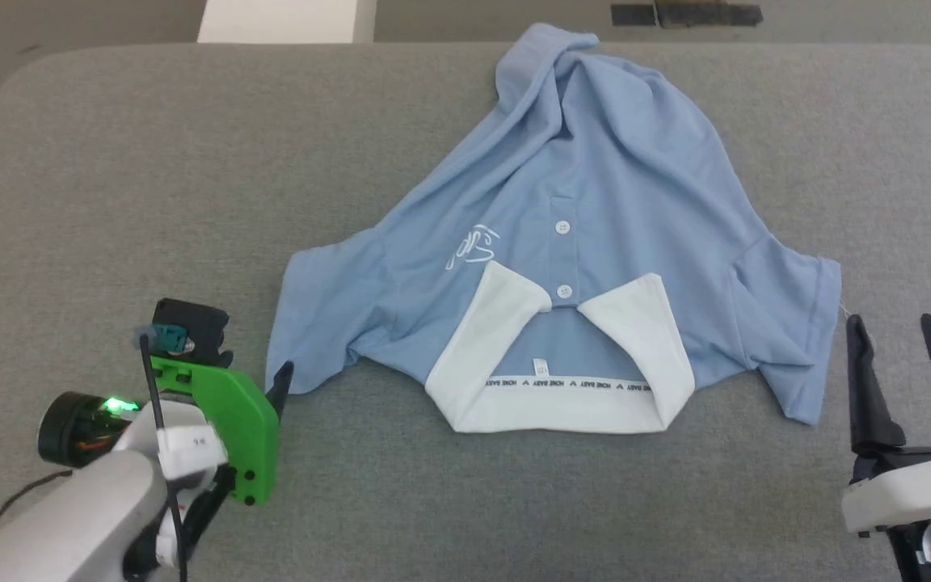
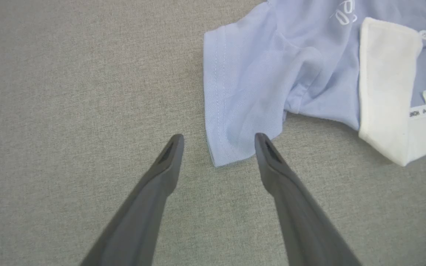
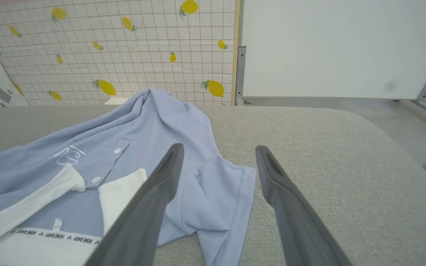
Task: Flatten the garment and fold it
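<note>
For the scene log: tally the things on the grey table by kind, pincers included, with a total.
Light blue polo shirt: 1
White shirt buttons: 2, upper button, lower button
Pincers: 2, left pincer, right pincer
Total: 5

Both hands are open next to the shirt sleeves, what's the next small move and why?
Probably lower the left hand and close it on the sleeve corner: its open fingers straddle that corner, and the shirt lies bunched toward the table far edge, so it needs pulling flat.
</note>
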